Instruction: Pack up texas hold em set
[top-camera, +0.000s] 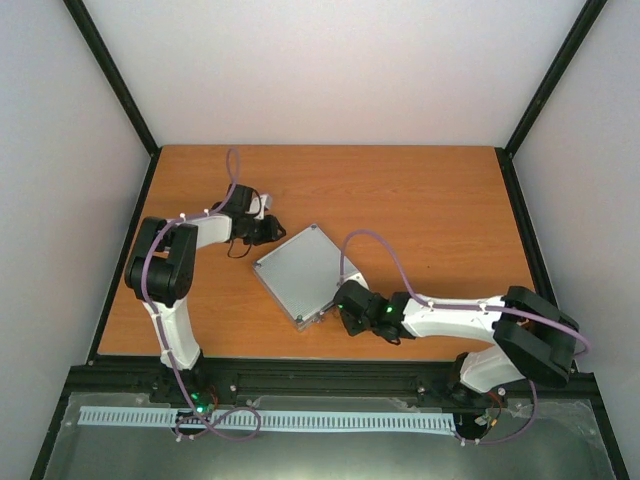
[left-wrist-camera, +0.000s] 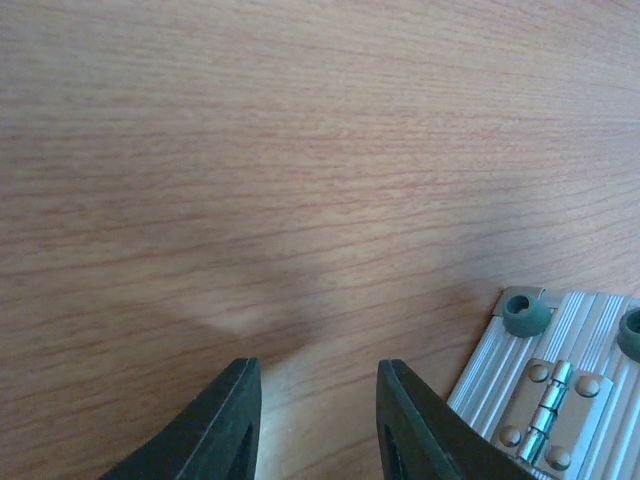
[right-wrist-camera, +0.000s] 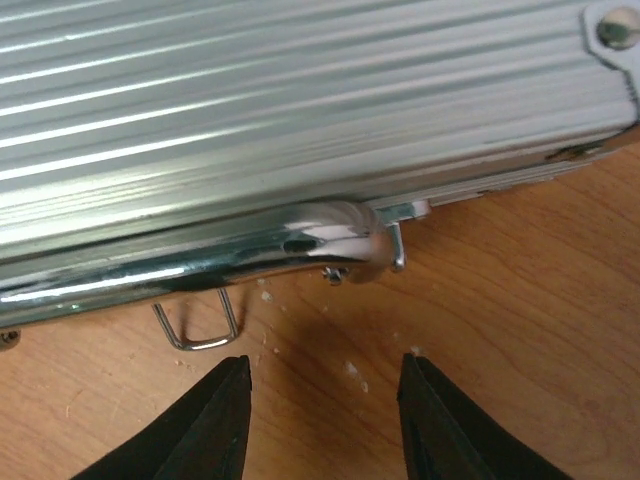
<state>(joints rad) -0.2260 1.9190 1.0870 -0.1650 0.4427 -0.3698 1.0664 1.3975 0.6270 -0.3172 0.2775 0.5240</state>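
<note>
The texas hold em set's silver ribbed case (top-camera: 300, 275) lies shut and flat in the middle of the table, turned diagonally. My left gripper (top-camera: 272, 232) sits low at the case's far left side, open, with only bare wood between its fingers (left-wrist-camera: 318, 375). To its right in the left wrist view are the case's hinged edge (left-wrist-camera: 585, 345), a hinge (left-wrist-camera: 550, 410) and a green rubber foot (left-wrist-camera: 525, 312). My right gripper (top-camera: 343, 305) is at the case's near right edge, open and empty (right-wrist-camera: 325, 370). It faces the ribbed wall (right-wrist-camera: 300, 100), a chrome latch (right-wrist-camera: 335, 240) and a hanging wire loop (right-wrist-camera: 200, 330).
The wooden table (top-camera: 420, 210) is enclosed by white walls with black corner posts. A black rail (top-camera: 330, 375) runs along the near edge by both arm bases. Small pale crumbs (right-wrist-camera: 355, 372) lie on the wood in front of the right fingers.
</note>
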